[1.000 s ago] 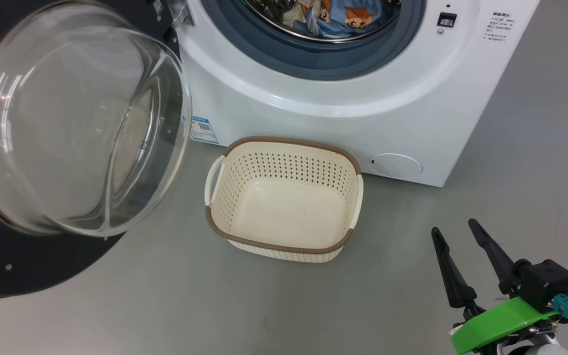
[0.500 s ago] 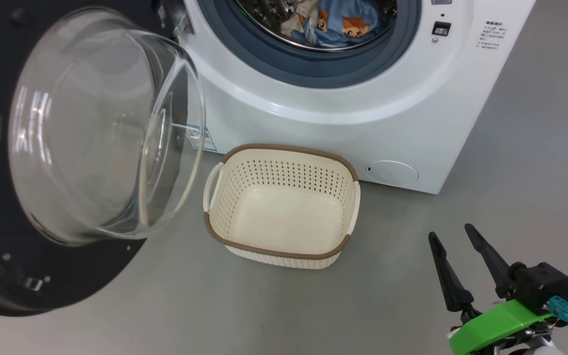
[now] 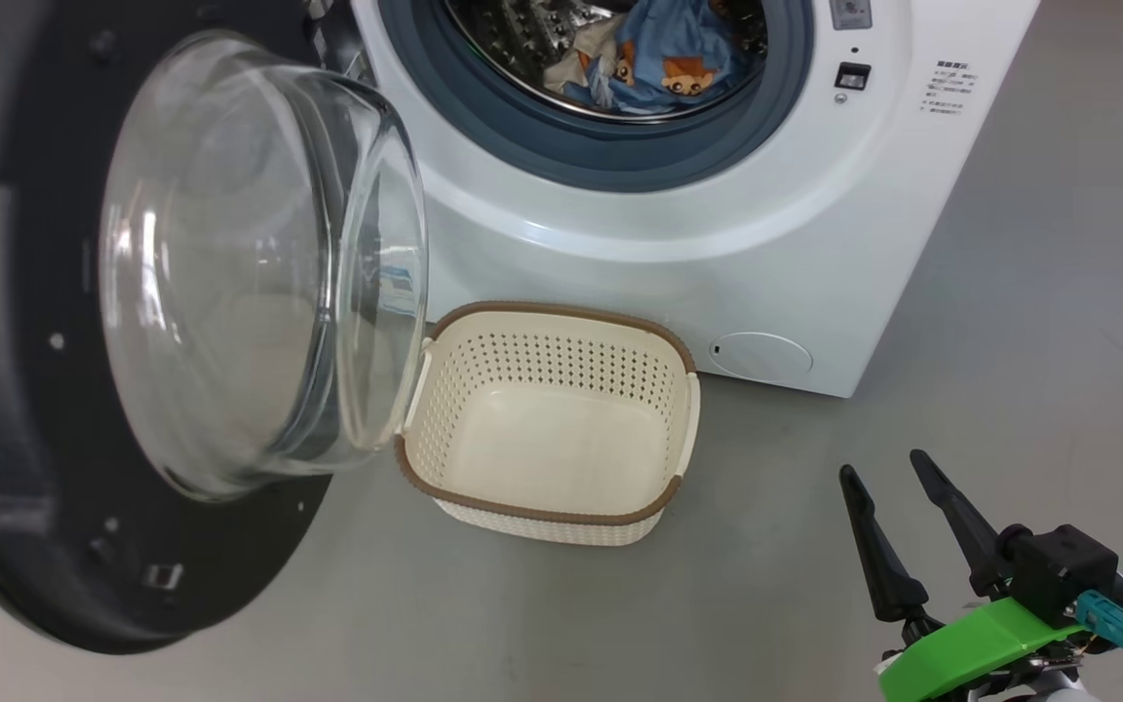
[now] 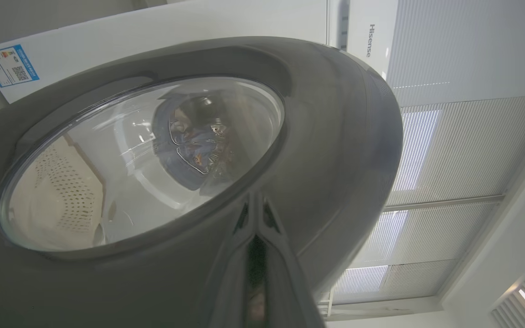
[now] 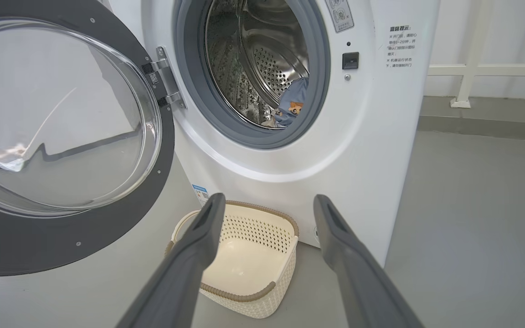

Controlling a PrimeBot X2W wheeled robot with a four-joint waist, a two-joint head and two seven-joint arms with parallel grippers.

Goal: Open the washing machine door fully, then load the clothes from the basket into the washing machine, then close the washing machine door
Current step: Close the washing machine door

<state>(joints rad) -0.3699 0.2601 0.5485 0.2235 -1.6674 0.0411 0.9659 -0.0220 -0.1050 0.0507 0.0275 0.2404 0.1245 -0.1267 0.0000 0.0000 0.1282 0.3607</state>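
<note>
Left jaws tight together at the washing machine door; right jaws wide apart.

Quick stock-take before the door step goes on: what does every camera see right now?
washing machine: one, white, behind the basket, drum exposed.
washing machine door: one, black with a clear glass bowl, hinged at the machine's left in the head view, not shut.
clothes: count unclear, light blue with orange-brown bears, inside the drum.
basket: one, cream with a brown rim, on the floor before the machine, empty.
label sticker: one, blue, low on the machine front.
round flap: one, white, machine's lower front.
floor: grey.
right hand: open, dark fingers, holding nothing.
left hand: shut, tips at the door's outer face.
</note>
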